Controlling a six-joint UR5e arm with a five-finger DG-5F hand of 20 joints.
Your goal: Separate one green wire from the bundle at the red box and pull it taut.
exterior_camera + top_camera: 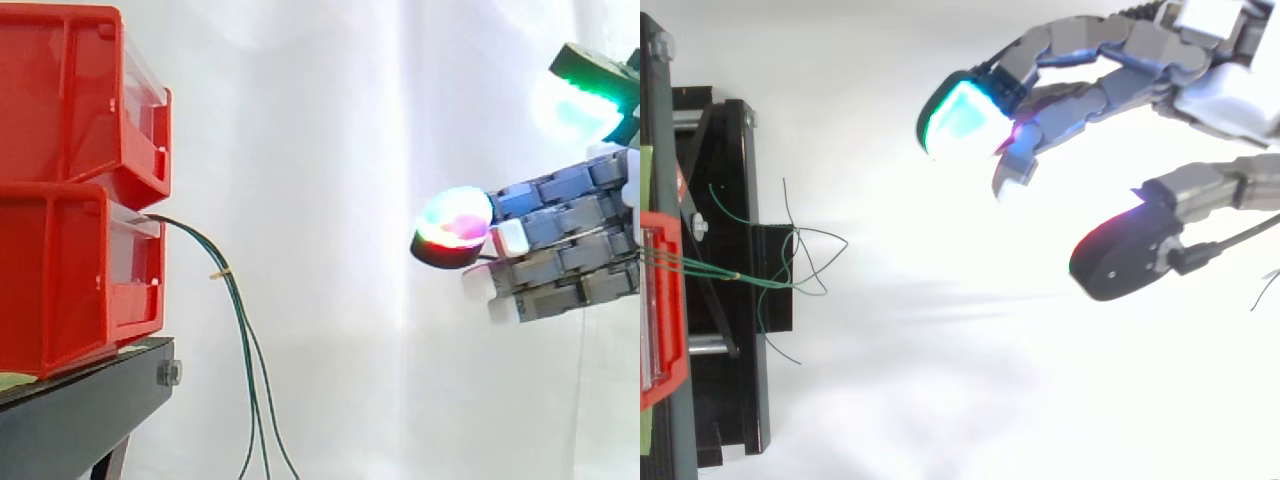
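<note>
White curtain cloth is being seen behind all the work, smooth and softly folded. Two red bins are being shown stacked before it, the upper red bin (70, 100) resting on the lower red bin (70, 280). Both are being seen as boxy, glossy plastic with translucent fronts. They are being carried from beneath by one black stand (90, 395), flat-topped and matte, with one metal bolt (168, 374) at its corner.

One hand (565, 245) is being held in the air well apart from the lower red bin, out on the side that bin's front is facing. Its fingers are being held loosely extended and spread away from the thumb, so it is standing open, and nothing is being gripped or touched by it. Grey, blocky links are being shown along it, and its rounded fingertips (962, 115) are glowing green and cyan, one with magenta.

One bundle of green wires (243, 330) is being let out from the front of the lower red bin, drooping slack past the stand's edge. Three thin strands are being counted there in the side view, and loose curls are being shown from above. One small tan tie (221, 272) is being seen on the bundle, near that bin.
</note>
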